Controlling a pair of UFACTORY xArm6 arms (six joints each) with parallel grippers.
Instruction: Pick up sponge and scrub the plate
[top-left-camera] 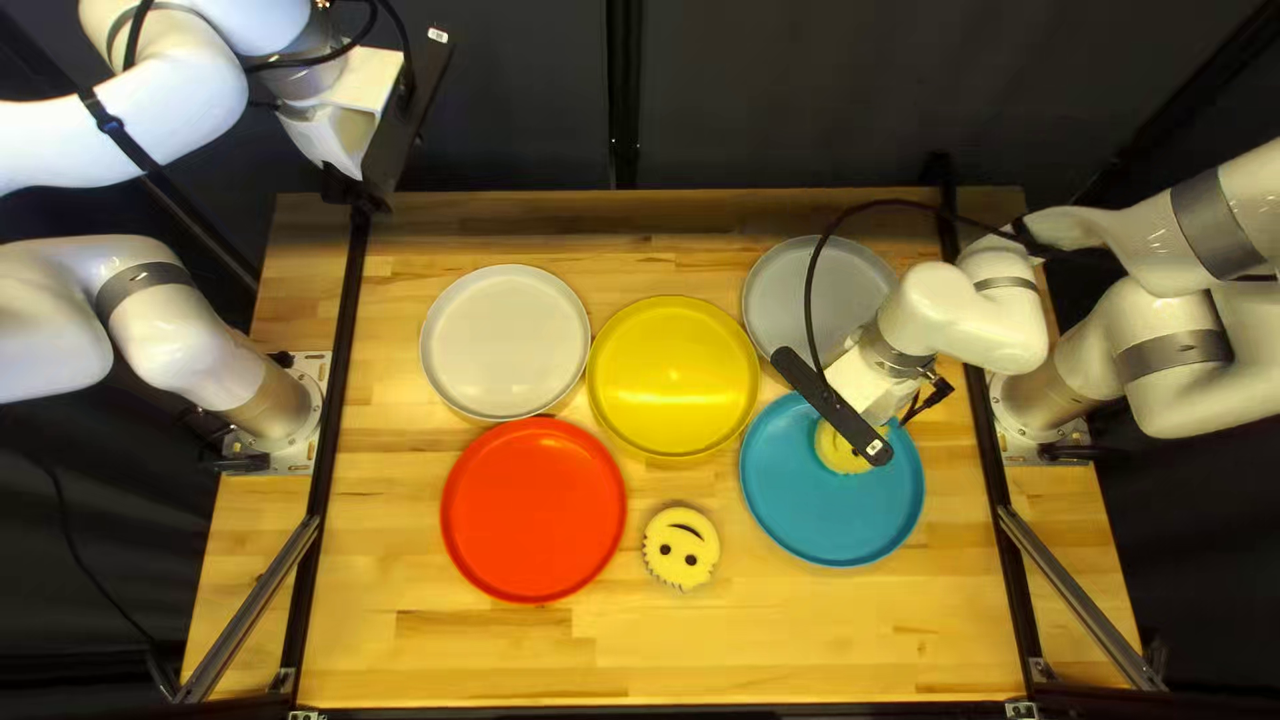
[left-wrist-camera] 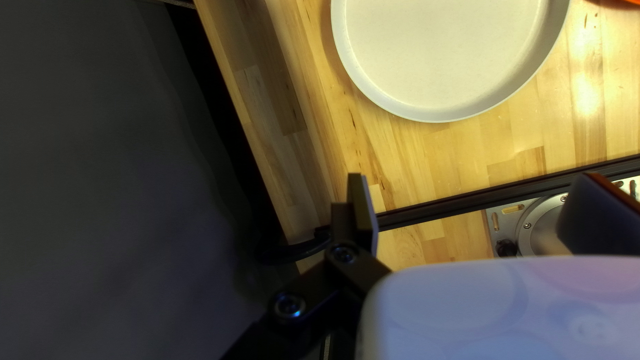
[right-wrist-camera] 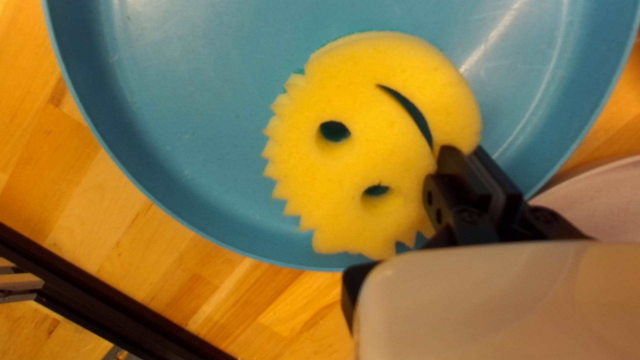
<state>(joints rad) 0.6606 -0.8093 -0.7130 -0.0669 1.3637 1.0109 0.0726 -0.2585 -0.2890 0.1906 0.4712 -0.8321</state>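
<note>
In the top left view my left gripper (top-left-camera: 404, 123) hangs high beyond the table's far left corner. In its wrist view the left gripper (left-wrist-camera: 475, 192) is open and holds nothing. My right gripper (top-left-camera: 832, 408) is low over the blue plate (top-left-camera: 830, 518); its fingertips are hidden there. In the right wrist view the gripper (right-wrist-camera: 461, 153) is shut on the edge of a yellow smiley sponge (right-wrist-camera: 373, 150), which lies face up inside the blue plate (right-wrist-camera: 200, 127). A second smiley sponge (top-left-camera: 682, 548) lies on the wood, left of the blue plate.
A red plate (top-left-camera: 534, 510), a yellow plate (top-left-camera: 674, 376), a white plate (top-left-camera: 506, 342) and a grey plate (top-left-camera: 810, 296) lie on the table. The grey one is partly covered by my right arm. Black rails (top-left-camera: 334, 427) run along both sides.
</note>
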